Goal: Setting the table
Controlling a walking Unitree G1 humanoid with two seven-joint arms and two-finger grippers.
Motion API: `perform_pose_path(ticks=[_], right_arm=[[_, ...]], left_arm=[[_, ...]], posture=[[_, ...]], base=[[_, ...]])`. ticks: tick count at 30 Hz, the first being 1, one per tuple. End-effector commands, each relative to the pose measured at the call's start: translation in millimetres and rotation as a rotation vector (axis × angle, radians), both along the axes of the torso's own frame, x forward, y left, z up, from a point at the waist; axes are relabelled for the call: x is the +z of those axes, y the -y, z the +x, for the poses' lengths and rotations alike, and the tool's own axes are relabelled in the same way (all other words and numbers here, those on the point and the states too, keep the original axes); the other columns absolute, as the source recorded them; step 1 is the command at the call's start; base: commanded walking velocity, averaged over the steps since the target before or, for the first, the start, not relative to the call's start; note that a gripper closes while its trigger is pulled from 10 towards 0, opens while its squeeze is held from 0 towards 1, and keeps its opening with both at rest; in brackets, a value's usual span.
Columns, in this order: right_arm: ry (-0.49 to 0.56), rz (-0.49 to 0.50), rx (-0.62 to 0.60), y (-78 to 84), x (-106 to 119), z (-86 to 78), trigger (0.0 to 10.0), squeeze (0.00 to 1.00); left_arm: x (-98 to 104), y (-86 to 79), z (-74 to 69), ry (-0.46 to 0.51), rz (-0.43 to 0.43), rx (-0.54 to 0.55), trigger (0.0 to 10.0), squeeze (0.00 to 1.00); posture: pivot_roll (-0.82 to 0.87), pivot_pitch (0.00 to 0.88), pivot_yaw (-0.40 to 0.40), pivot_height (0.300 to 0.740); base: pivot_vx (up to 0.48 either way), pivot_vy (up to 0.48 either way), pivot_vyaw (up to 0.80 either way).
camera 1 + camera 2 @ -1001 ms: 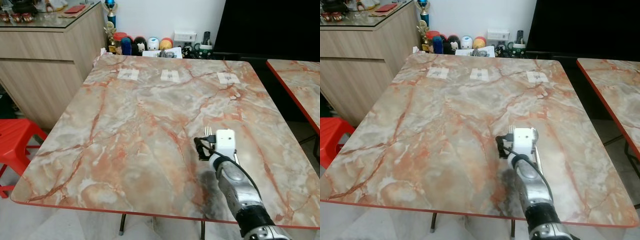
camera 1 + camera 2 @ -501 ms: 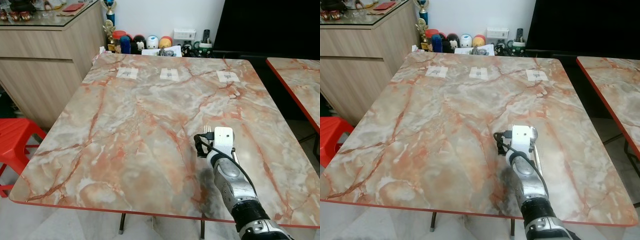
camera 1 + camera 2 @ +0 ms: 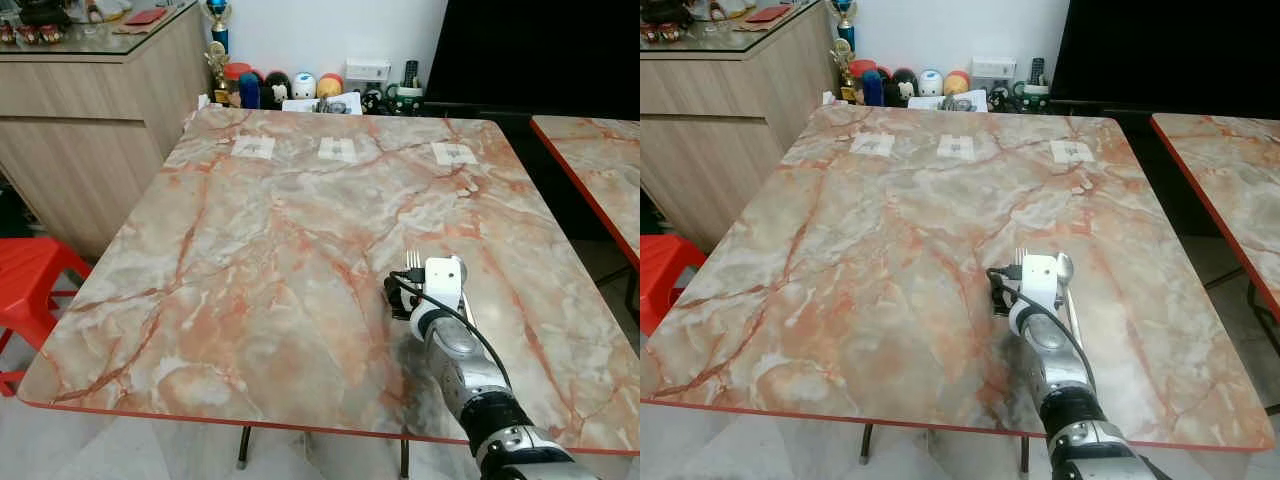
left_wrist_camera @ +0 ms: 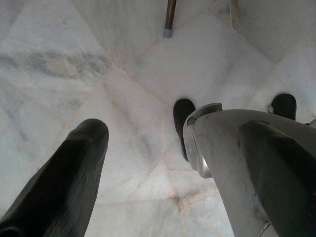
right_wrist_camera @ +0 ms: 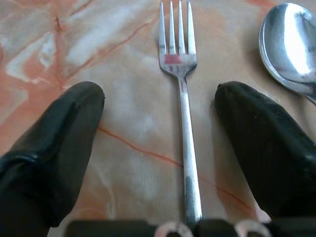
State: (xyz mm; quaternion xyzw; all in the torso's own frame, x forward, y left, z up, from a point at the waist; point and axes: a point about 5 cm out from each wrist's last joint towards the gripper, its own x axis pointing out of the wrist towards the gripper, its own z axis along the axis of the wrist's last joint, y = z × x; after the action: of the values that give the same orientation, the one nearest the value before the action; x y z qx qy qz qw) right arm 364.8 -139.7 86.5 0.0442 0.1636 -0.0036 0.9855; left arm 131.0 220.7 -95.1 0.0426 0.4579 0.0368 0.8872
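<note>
My head cameras look down across the table (image 3: 280, 240); my right wrist camera sits close above the same tabletop, my left faces the floor (image 4: 74, 59).

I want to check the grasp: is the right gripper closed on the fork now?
No, the right gripper stands open, its fingers apart on either side of the fork lying flat on the table.

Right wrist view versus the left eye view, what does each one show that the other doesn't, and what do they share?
Right wrist view: the fork lying flat between the right gripper with its jaws open, not touching it, and the spoon bowl beside the fork.

Left eye view: the full marble table, a red stool, a wooden counter, and toys and bottles by the wall.

Both: the fork tines, the marble top, and the right arm's end over the table.
</note>
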Motion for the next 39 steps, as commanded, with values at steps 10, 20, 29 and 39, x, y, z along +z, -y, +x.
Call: perform_pose_path(ticks=[10, 20, 29, 39], right_arm=[[-0.056, -0.007, -0.033, 7.8, -13.4, -5.4, 0.0, 0.0], [-0.072, -0.021, -0.04, 12.8, -18.4, -7.8, 0.0, 0.0], [-0.076, -0.033, -0.031, 12.4, -20.5, -8.9, 0.0, 0.0], [-0.08, -0.044, -0.014, 9.5, -23.4, -10.5, 0.0, 0.0]], left_arm=[[-8.7, 6.2, -21.2, -0.083, -0.015, -0.016, 10.0, 0.0], [-8.2, 12.7, -14.1, -0.078, -0.03, -0.027, 10.0, 0.0], [-9.0, 15.7, -15.2, -0.08, -0.038, -0.034, 10.0, 0.0], [-10.2, 21.6, -16.2, -0.082, -0.045, -0.036, 10.0, 0.0]], posture=[[0.03, 0.103, -0.029, 0.74], [0.03, 0.104, -0.029, 0.74], [0.03, 0.107, -0.03, 0.74], [0.04, 0.109, -0.031, 0.74]], base=[[0.0, 0.0, 0.0], [0.0, 0.0, 0.0], [0.0, 0.0, 0.0], [0.0, 0.0, 0.0]])
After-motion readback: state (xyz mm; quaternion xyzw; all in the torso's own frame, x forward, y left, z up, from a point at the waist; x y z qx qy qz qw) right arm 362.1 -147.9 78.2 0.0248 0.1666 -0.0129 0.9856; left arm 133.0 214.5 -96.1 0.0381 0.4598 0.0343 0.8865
